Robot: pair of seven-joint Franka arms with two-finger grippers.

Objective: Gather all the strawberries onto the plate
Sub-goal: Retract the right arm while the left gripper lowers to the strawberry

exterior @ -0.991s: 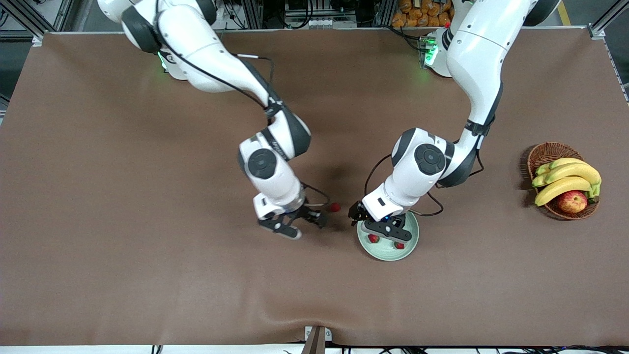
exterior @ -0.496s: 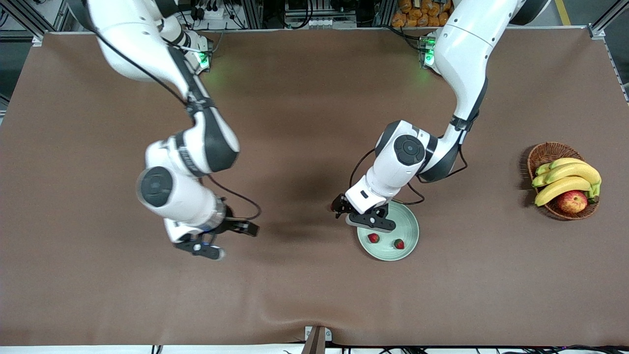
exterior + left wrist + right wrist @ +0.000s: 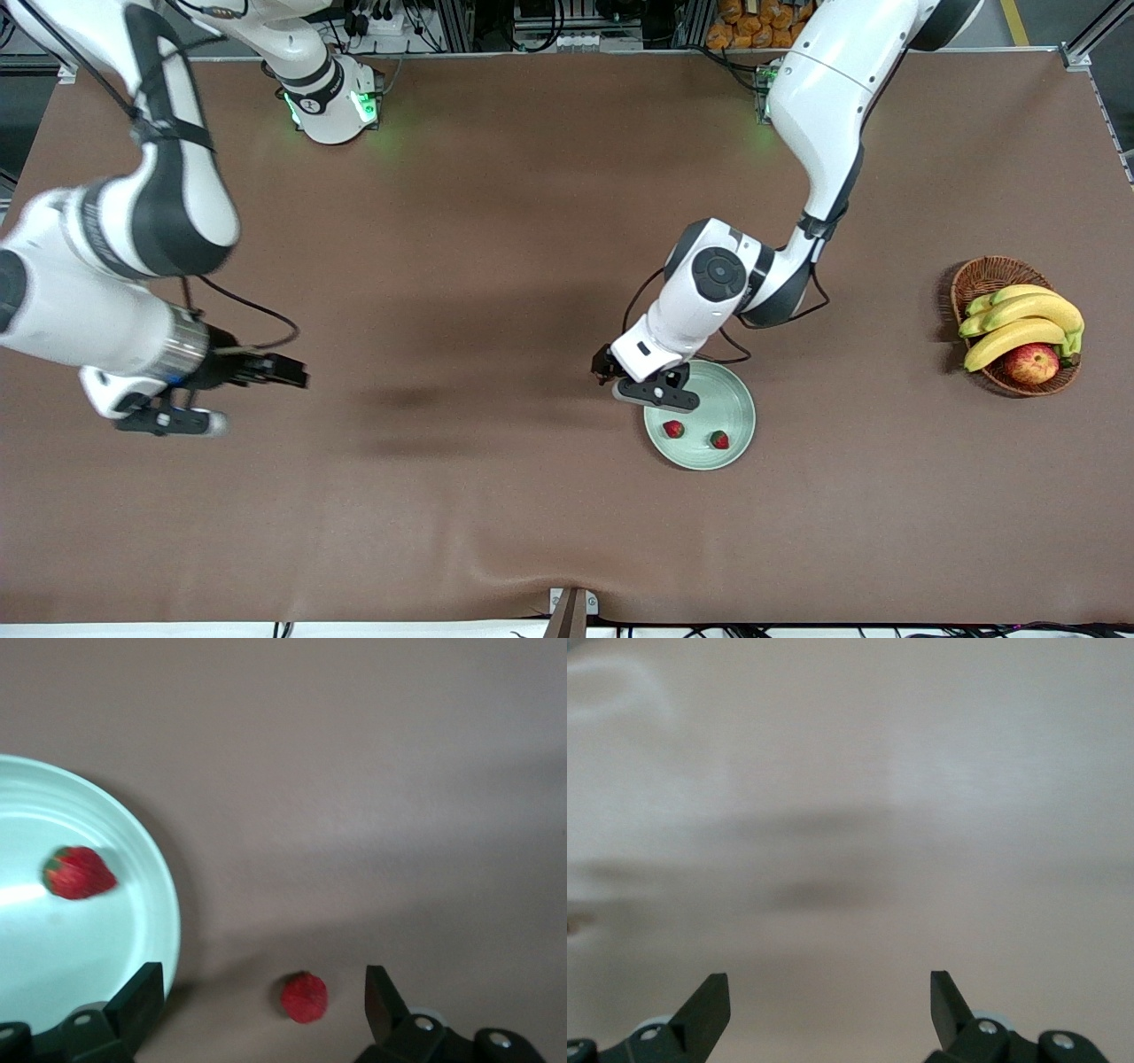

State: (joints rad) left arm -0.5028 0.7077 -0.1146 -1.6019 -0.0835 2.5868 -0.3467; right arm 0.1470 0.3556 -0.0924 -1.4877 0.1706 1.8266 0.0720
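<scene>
Two strawberries [image 3: 674, 429] [image 3: 719, 439] lie in the pale green plate [image 3: 740, 416], on the part nearer the front camera. The third strawberry [image 3: 304, 997] sits on the brown table [image 3: 496, 221] just beside the plate's rim, between the spread fingers of the left gripper [image 3: 264, 1010], which hangs wide open over it and holds nothing. The right gripper [image 3: 226, 394], also wide open and empty, is over bare table well away toward the right arm's end
</scene>
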